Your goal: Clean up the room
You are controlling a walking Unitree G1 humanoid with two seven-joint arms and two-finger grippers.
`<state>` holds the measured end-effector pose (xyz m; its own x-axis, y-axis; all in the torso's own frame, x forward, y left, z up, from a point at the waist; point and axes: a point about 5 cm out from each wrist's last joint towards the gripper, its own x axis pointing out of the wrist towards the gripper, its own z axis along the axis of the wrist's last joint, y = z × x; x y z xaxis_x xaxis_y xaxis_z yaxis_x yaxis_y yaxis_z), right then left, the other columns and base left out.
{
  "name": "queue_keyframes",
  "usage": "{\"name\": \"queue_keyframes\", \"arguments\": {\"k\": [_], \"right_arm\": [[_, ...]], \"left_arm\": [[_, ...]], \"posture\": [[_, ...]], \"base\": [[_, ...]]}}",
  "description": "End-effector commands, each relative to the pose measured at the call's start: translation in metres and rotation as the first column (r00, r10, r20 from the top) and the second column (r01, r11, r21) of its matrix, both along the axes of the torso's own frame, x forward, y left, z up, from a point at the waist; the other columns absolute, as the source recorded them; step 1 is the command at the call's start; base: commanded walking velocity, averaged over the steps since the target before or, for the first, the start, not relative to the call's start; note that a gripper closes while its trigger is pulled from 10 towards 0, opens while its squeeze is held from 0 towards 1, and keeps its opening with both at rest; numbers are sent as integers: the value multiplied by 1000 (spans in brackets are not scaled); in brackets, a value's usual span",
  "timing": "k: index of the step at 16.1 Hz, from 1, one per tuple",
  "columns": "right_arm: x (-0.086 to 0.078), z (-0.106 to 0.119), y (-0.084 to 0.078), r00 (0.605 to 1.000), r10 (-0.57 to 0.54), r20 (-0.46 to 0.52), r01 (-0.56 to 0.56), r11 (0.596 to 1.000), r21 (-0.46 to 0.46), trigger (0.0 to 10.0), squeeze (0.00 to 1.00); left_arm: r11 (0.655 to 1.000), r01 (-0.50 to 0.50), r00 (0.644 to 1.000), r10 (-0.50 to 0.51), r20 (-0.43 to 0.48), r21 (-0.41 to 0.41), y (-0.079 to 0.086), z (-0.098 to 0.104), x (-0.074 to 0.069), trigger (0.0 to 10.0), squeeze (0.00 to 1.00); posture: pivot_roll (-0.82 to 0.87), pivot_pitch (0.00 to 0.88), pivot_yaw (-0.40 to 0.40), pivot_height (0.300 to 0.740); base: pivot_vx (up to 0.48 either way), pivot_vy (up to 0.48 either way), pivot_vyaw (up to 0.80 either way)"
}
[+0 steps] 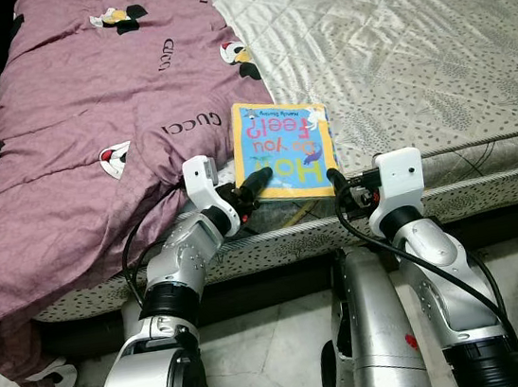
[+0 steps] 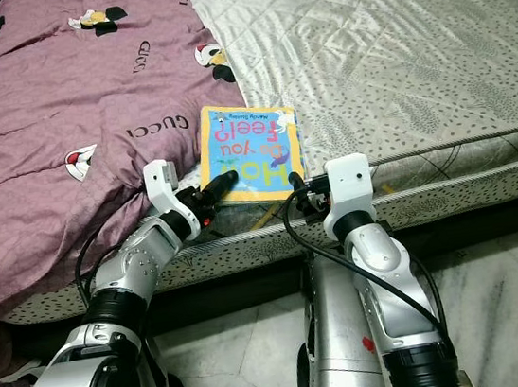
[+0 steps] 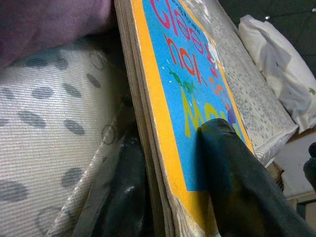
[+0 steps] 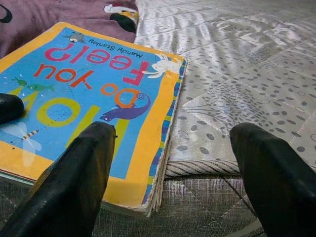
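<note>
While our left gripper [image 1: 255,181] pinches the blue-and-yellow board book [image 1: 284,148] at the bed's near edge, our right gripper [image 4: 168,163] hangs open, empty; next, we lift.

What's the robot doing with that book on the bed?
The robot is standing at the edge of the bed and picking up a children's board book that lies by the purple blanket. Its left gripper has clamped the book's near corner, one finger on the cover and one underneath. Its right gripper is open at the book's other near corner, not gripping anything. The book is lying on the mattress, not lifted yet.
</note>
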<state>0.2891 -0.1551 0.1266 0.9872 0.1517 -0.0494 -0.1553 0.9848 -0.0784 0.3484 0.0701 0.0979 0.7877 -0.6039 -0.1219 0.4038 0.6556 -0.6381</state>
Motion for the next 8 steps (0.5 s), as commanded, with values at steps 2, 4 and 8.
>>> {"name": "queue_keyframes", "arguments": {"k": [2, 4, 8], "right_arm": [[1, -1, 2, 1000, -4, -1, 4, 1000, -2, 10000, 0], [1, -4, 7, 1000, 2, -3, -2, 1000, 7, 10000, 0], [7, -3, 8, 1000, -5, 12, 5, 1000, 15, 10000, 0]], "left_arm": [[1000, 22, 997, -22, -75, -2, -7, -13, -8, 0, 0], [999, -34, 999, 34, -37, -21, 1, -5, -4, 0, 0], [992, -125, 982, 125, 142, -6, 13, 28, 8, 0, 0]], "posture": [[-173, 49, -29, 415], [-161, 30, -20, 415], [-143, 2, -16, 415]], "base": [[0, 0, 0], [0, 0, 0], [0, 0, 0]]}}
